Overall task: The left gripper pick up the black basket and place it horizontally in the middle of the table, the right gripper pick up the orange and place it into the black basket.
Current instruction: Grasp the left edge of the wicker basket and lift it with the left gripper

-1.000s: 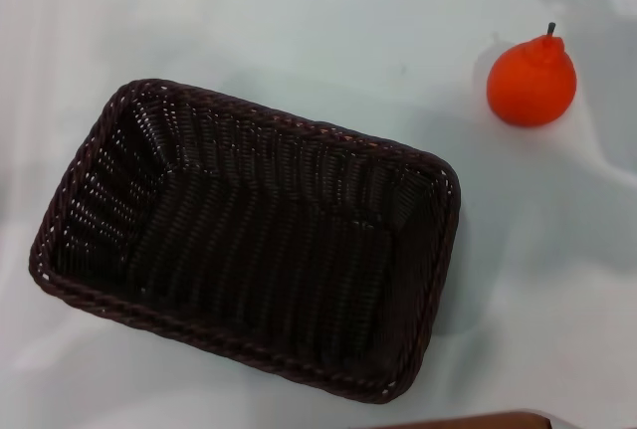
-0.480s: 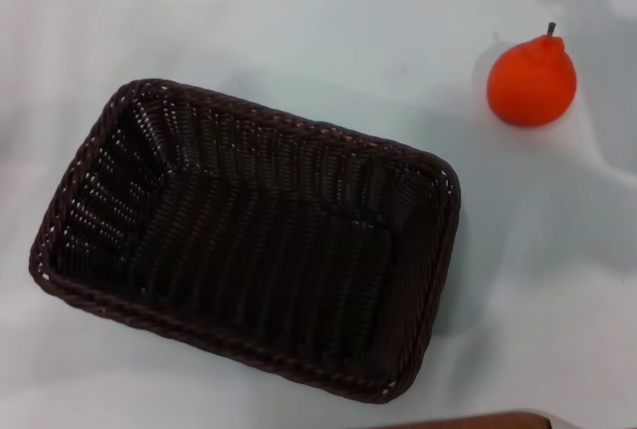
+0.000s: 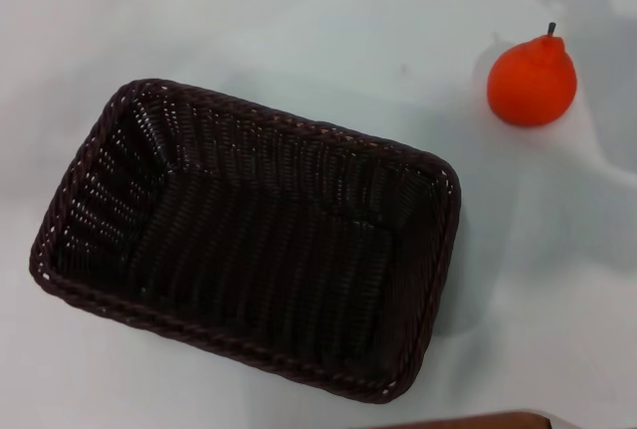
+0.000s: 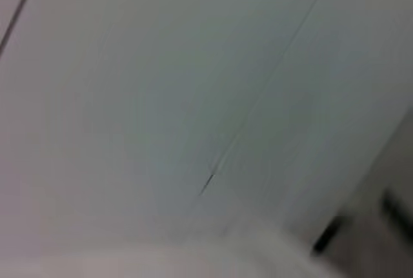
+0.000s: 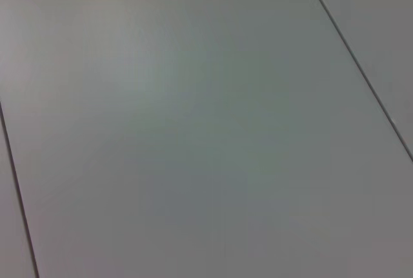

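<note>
The black basket (image 3: 249,240) lies on the white table (image 3: 299,21) in the head view, left of centre, its long side slightly tilted, open side up and empty. The orange (image 3: 531,81) stands upright on the table at the far right, apart from the basket, its dark stem pointing up. Neither the left gripper nor the right gripper shows in any view. Both wrist views show plain pale surfaces with thin seam lines, the left one also blurred dark shapes at its lower right.
A brown edge (image 3: 468,420) shows at the bottom of the head view, near the basket's near right corner. Bare white tabletop lies between the basket and the orange and behind the basket.
</note>
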`<action>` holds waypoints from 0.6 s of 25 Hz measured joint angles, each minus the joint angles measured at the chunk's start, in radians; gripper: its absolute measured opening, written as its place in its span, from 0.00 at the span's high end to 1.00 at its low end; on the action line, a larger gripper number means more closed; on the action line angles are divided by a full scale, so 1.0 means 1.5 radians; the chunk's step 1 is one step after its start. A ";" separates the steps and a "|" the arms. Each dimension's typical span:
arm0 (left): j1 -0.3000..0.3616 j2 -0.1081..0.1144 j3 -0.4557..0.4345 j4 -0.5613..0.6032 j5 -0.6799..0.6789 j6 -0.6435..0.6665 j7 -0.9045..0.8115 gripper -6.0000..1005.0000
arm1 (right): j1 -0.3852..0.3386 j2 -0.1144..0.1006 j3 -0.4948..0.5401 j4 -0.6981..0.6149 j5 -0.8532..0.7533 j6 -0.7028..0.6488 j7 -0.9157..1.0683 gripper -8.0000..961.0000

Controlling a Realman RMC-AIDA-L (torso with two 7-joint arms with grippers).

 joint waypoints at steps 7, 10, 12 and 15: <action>-0.032 -0.008 0.006 -0.171 0.207 -0.046 -0.177 0.30 | 0.000 0.000 0.001 0.001 0.000 -0.001 0.001 0.04; -0.056 -0.024 0.012 -0.195 0.284 -0.072 -0.223 0.30 | 0.000 0.000 0.005 0.001 0.000 -0.001 0.001 0.04; -0.070 -0.039 0.021 -0.204 0.331 -0.081 -0.239 0.30 | 0.000 0.000 0.006 0.000 0.000 -0.001 0.001 0.04; -0.093 -0.057 0.036 -0.200 0.386 -0.089 -0.252 0.30 | -0.001 0.000 0.007 -0.001 0.000 -0.001 0.001 0.04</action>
